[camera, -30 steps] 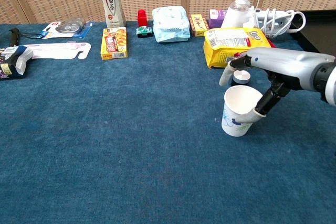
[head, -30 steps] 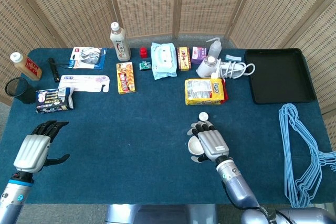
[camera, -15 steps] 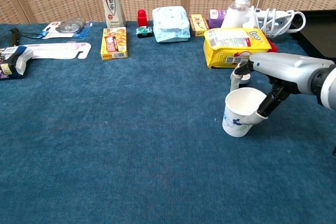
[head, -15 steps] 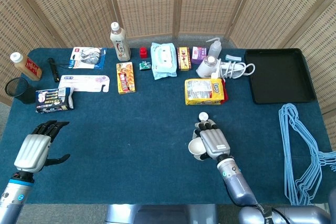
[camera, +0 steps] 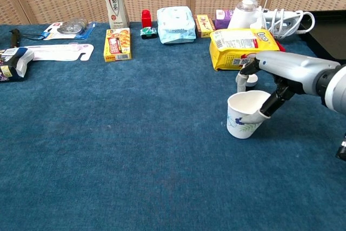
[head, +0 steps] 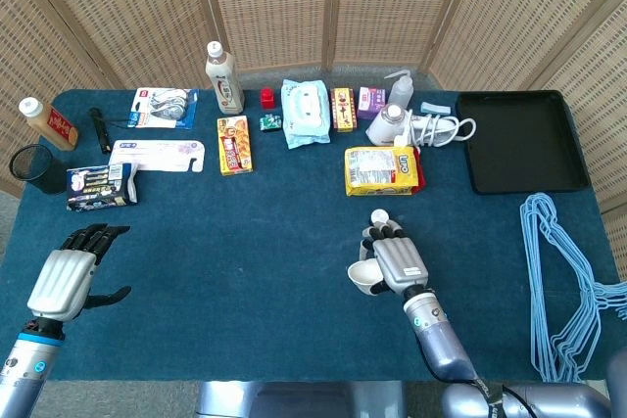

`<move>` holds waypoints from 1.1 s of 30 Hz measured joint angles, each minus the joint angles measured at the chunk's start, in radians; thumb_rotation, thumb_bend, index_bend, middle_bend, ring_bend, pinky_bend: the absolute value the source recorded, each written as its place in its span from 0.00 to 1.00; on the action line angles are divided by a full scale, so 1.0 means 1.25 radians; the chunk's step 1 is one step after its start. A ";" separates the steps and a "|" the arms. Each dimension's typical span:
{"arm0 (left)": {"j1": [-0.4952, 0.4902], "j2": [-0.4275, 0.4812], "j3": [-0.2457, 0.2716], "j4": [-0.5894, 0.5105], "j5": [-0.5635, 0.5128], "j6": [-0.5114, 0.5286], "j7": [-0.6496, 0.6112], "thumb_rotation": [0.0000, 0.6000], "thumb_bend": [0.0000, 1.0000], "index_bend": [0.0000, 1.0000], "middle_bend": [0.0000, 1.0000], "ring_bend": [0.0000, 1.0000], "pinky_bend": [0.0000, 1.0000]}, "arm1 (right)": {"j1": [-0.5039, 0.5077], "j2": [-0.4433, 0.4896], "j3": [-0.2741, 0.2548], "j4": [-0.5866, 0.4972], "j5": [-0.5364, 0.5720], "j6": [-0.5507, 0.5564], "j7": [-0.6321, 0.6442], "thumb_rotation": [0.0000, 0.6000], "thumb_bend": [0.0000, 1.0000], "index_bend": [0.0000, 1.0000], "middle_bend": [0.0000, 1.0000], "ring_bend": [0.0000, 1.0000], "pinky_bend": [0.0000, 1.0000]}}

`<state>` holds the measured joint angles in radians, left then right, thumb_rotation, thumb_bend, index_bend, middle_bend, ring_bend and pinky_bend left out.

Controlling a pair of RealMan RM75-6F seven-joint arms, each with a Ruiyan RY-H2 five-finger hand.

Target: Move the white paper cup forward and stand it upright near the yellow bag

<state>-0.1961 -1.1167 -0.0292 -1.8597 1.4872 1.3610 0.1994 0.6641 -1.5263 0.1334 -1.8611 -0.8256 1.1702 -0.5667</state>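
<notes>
1. The right hand (camera: 270, 87) holds the white paper cup (camera: 244, 114), fingers behind its far side and the thumb on the outer wall
2. The cup hangs just below and left of that hand, mouth up, tilted, its base at the blue table (camera: 135, 150)
3. The yellow bag (camera: 240, 43) lies just beyond the hand, apart from the cup
4. The left hand (head: 67, 276) rests well to the left, fingers spread, holding nothing

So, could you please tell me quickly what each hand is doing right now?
Left hand: open, holding nothing.
Right hand: holding the white paper cup.
</notes>
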 measured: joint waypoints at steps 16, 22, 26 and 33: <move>0.002 0.009 0.002 -0.011 0.003 0.008 0.005 0.79 0.14 0.17 0.25 0.17 0.18 | -0.059 0.044 0.085 -0.018 0.055 -0.149 0.371 0.91 0.22 0.49 0.23 0.13 0.06; 0.003 0.013 0.003 -0.021 0.010 0.013 0.010 0.79 0.14 0.17 0.25 0.17 0.18 | -0.090 0.039 0.086 0.007 0.031 -0.180 0.468 0.91 0.22 0.48 0.23 0.13 0.06; 0.006 0.017 0.006 -0.025 0.014 0.017 0.011 0.79 0.14 0.17 0.25 0.17 0.18 | -0.106 0.034 0.078 0.030 0.005 -0.187 0.500 0.91 0.23 0.43 0.23 0.13 0.06; 0.009 0.024 0.008 -0.030 0.018 0.022 0.008 0.89 0.14 0.17 0.25 0.17 0.18 | -0.118 0.037 0.066 0.043 -0.004 -0.180 0.506 0.91 0.24 0.31 0.20 0.12 0.06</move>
<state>-0.1846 -1.0871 -0.0189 -1.8972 1.5099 1.3888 0.2100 0.5165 -1.4797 0.2166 -1.8071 -0.8307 0.9447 0.0664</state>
